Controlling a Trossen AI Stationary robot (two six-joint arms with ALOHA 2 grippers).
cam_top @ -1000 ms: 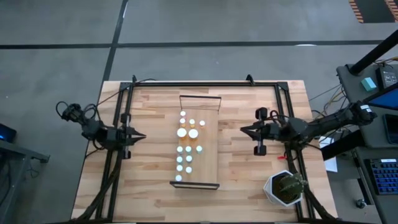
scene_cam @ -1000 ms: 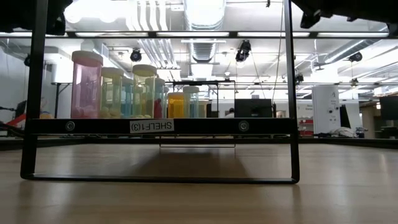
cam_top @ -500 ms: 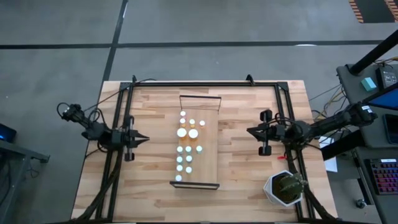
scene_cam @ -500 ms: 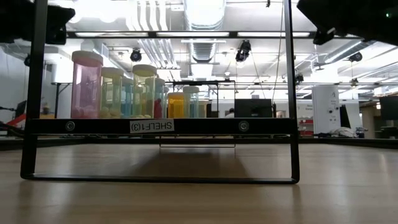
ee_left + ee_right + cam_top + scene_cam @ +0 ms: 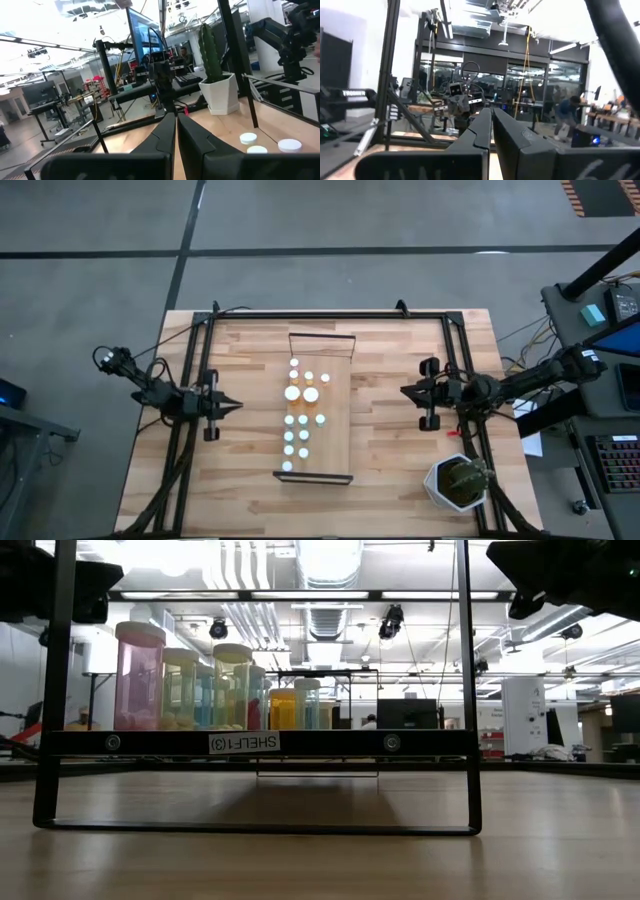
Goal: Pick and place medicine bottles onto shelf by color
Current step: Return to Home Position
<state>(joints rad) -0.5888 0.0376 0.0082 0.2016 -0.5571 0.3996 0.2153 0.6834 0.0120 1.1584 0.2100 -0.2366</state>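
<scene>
Low view | shelf rail covers bases of medicine bottles | left gripper, right gripper both together, empty

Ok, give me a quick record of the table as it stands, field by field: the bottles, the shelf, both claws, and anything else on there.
medicine bottles: standing in rows on the shelf, white caps up
shelf: light-wood plank in the middle of the table, dark rail at each end
left claw: shut, holding nothing, to the left of the shelf and apart from it
right claw: shut, holding nothing, to the right of the shelf and apart from it
potted cactus: white pot at the table corner by the right arm
</scene>
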